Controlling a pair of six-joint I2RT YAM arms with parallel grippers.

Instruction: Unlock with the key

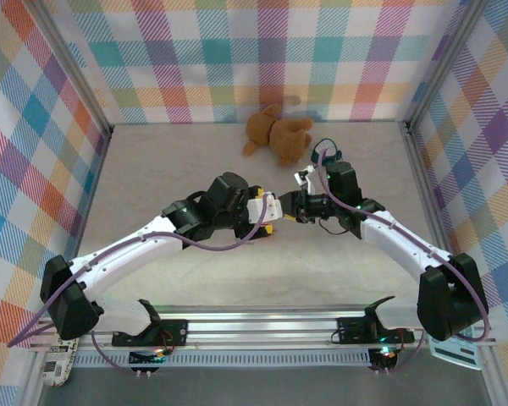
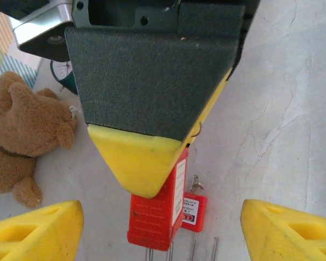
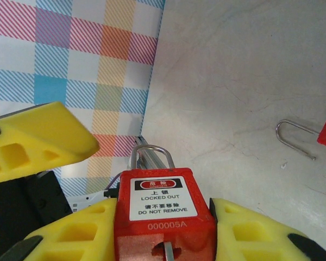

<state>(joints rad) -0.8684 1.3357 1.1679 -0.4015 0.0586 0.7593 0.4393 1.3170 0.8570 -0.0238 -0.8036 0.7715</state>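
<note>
My right gripper (image 3: pixel 165 231) is shut on a red padlock (image 3: pixel 164 204) labelled "LOCKED OUT". Its shackle (image 3: pixel 152 155) points away from the wrist, and a thin silvery strip (image 3: pixel 168 253) shows in its keyhole. In the left wrist view this padlock (image 2: pixel 152 217) hangs under the right gripper's yellow fingertip (image 2: pixel 138 160). My left gripper (image 2: pixel 162 220) faces it, open, one finger wide on each side and touching nothing. A second red padlock (image 2: pixel 194 213) lies on the table, with the small silvery key (image 2: pixel 196 185) at its far end. The two grippers meet at mid-table: left gripper (image 1: pixel 269 218), right gripper (image 1: pixel 289 205).
A brown teddy bear (image 1: pixel 277 133) lies behind the grippers near the back wall, and a dark teal object (image 1: pixel 326 150) is beside it. Plaid walls close in three sides. The second padlock's shackle (image 3: pixel 293 136) rests on the table below the held lock.
</note>
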